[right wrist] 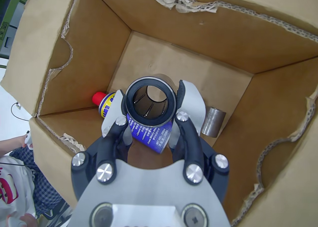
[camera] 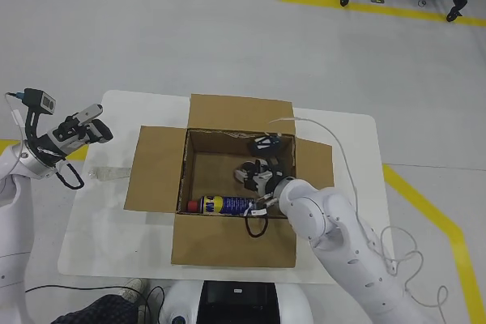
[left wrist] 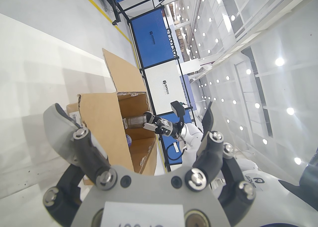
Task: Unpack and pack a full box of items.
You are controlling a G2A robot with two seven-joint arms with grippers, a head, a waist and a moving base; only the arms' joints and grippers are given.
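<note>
Linear bearing (right wrist: 150, 103): clamped in the right gripper (right wrist: 150, 107) and held clear of the floor of the cardboard box (camera: 241, 112). One open bore end faces the wrist, so its long axis runs along the fingers' length, down into the box.
Right gripper: drawn in narrow on the bearing, with one finger (right wrist: 113, 111) on each flank. In the top view it is inside the box, toward the 3 o'clock wall.
Spray can (camera: 223, 205): lies on its side on the box floor along the 6 o'clock wall. Its long axis runs 9 to 3 o'clock, with the red cap (right wrist: 99, 98) at 9 o'clock. It lies beneath the held bearing.
Steel cylinder (right wrist: 213, 121): small, on the box floor near the can's base end, on the 3 o'clock side.
Left gripper (camera: 93, 130): spread wide with nothing between its fingers, outside the box at 9 o'clock, over the edge of the table (camera: 348, 130).
Cardboard box: open, with its flaps folded outward and ragged edges, standing on the white table.
</note>
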